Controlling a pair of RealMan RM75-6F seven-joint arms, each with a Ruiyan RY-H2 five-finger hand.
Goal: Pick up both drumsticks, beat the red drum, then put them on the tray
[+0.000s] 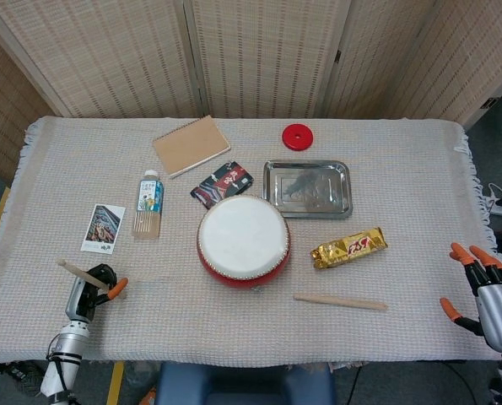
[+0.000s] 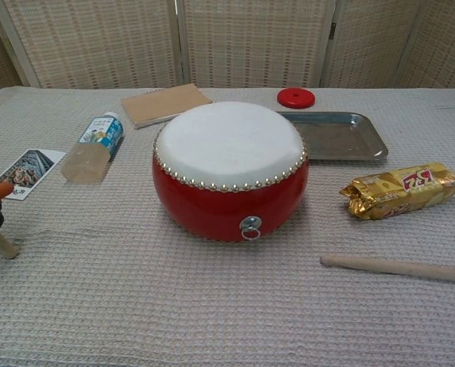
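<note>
We take the red drum point(image 1: 243, 240) as landmark, standing on the cloth-covered table point(image 1: 402, 177) near its middle, white skin up; the left hand point(image 1: 92, 288) sits well to the drum's left, near the table's front edge, fingers wrapped round one drumstick point(image 1: 83, 275), which slants across the hand with one end sticking out up and to the left (in the chest view only a fingertip and the stick's lower end show at the left border, so we read the grip from the head view); the right hand point(image 1: 485, 290) hangs far to the drum's right, past the table's edge, fingers spread apart and nothing in them; the second drumstick point(image 1: 341, 301) lies flat on the cloth in front of the drum and to its right, apart from both hands; the metal tray point(image 1: 308, 189) lies just behind the drum to the right, nothing on it; a gold snack packet point(image 1: 348, 248) lies to the drum's right, between tray and loose stick; a bottle point(image 1: 148, 205) lies on its side to the drum's left, a photo card point(image 1: 104, 229) further left; a notebook point(image 1: 191, 145), a dark packet point(image 1: 222, 184) and a red disc point(image 1: 298, 136) lie behind the drum.
</note>
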